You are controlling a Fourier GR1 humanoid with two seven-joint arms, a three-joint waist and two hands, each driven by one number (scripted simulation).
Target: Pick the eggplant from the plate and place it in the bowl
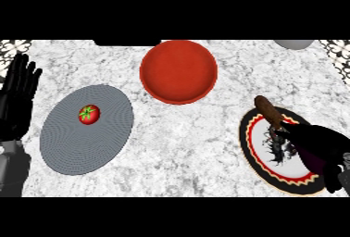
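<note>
A brown, elongated item lies slanted over the far-left rim of a patterned plate with a black, red and cream border, at the right of the counter. My right hand covers the plate's right half. Its fingers curl round the dark purple eggplant, which is partly hidden under them. The red bowl stands at the back centre, apart from the hand and holding nothing. At the left edge my left hand rests open, fingers up.
A grey round plate at the left carries a red tomato. A pale grey object shows at the back right edge. Bare marble counter lies between the two plates and in front of the bowl.
</note>
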